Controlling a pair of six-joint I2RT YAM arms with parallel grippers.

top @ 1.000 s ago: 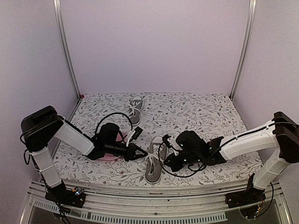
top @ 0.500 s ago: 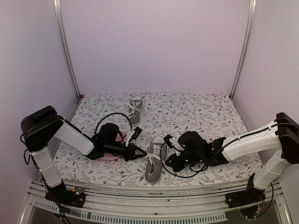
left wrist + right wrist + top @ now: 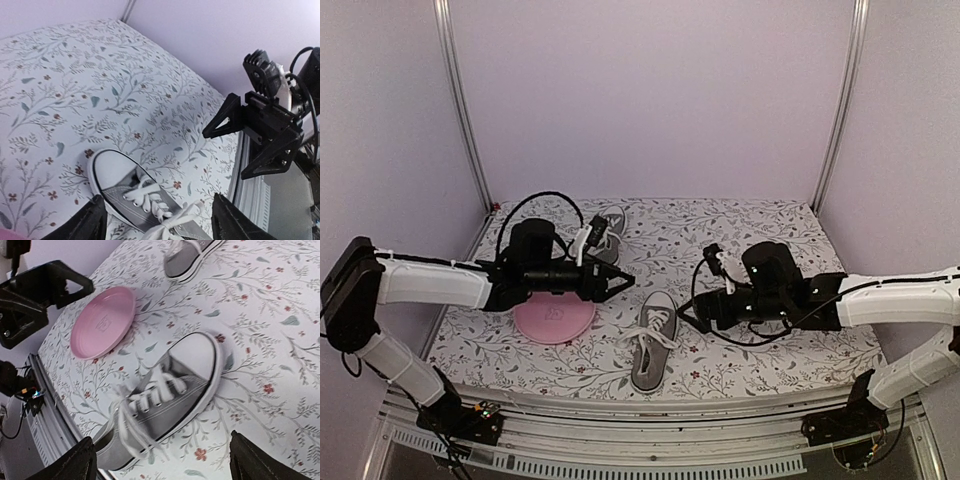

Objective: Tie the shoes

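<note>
The near shoe (image 3: 653,343) (image 3: 145,200) (image 3: 165,395), grey canvas with a white toe cap, lies on the floral mat with its white laces (image 3: 131,407) crossed and their ends trailing loose over its side. The second of the shoes (image 3: 609,232) (image 3: 187,257) lies at the back of the mat. My left gripper (image 3: 618,283) (image 3: 159,225) (image 3: 70,302) hovers open above and left of the near shoe's toe, holding nothing. On the other side of the toe my right gripper (image 3: 695,313) (image 3: 162,465) (image 3: 224,155) hangs wide open and empty.
A round pink plate (image 3: 553,318) (image 3: 103,321) lies on the mat left of the near shoe, under the left arm. The metal rail (image 3: 650,415) runs along the table's near edge. Lilac walls close in the back and sides.
Both grippers have opened and let go of the laces. Both arms have lifted and drawn back from the near shoe, the left towards the back left, the right to the right.
</note>
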